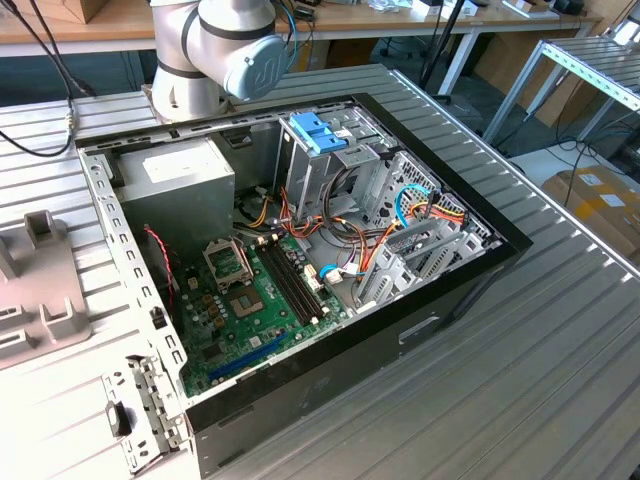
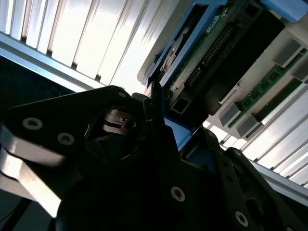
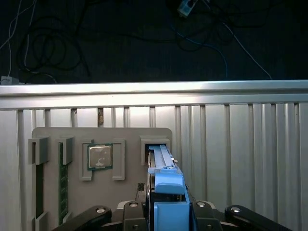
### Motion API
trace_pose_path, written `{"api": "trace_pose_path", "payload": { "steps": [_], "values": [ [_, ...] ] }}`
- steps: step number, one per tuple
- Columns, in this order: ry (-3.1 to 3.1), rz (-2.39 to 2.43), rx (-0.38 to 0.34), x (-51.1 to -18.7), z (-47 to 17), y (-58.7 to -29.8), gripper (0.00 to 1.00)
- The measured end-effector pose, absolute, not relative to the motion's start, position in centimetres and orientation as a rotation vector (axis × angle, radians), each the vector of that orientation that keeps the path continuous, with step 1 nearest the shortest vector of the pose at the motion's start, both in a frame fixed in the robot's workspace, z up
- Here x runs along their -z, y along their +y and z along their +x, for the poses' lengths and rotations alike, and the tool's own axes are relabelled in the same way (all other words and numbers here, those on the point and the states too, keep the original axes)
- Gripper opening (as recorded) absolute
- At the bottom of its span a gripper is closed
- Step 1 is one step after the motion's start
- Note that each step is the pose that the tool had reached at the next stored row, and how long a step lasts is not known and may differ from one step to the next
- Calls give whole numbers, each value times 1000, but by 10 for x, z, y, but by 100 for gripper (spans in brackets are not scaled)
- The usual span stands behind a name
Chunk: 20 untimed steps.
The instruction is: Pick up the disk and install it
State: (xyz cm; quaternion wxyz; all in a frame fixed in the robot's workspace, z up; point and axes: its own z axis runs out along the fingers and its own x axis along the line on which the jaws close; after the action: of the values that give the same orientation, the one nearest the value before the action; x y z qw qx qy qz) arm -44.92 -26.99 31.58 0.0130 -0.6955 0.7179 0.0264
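Blue-railed dark flat disk (image 3: 162,161), on edge in slot of grey moulded tray (image 3: 130,139) near ribbed metal tabletop (image 3: 240,144) edge. Gripped at blue end tab by black gripper (image 3: 171,210), jaws narrow. Square chip (image 3: 100,156) beside slot.

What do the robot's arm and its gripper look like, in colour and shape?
The arm is built of rounded silver-grey cylinders, with a pale blue-grey round cap bearing a raised mark. The gripper is black, made of flat linked plates with bright round screw heads.
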Motion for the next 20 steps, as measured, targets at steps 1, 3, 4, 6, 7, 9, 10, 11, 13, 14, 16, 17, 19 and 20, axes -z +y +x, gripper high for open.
{"api": "trace_pose_path", "payload": {
  "steps": [1,3,4,6,7,9,10,11,13,14,16,17,19,20],
  "values": [
    [2237,-2167,-83,-316,-449,-270,37],
    [2236,-2167,-83,-318,-449,-270,37],
    [2236,-2166,-84,-320,-449,-270,37],
    [2236,-2166,-84,-321,-449,-270,37],
    [2236,-2166,-84,-322,-449,-270,37],
    [2236,-2166,-84,-324,-449,-270,37],
    [2236,-2166,-84,-325,-449,-270,37],
    [2236,-2166,-84,-326,-449,-270,37],
    [2236,-2166,-84,-328,-449,-270,37],
    [2236,-2166,-84,-328,-449,-270,37],
    [2236,-2166,-84,-330,-449,-270,37],
    [2236,-2166,-84,-331,-449,-270,37],
    [2236,-2166,-84,-333,-449,-270,37],
    [2236,-2166,-84,-335,-449,-270,37]
  ]
}}
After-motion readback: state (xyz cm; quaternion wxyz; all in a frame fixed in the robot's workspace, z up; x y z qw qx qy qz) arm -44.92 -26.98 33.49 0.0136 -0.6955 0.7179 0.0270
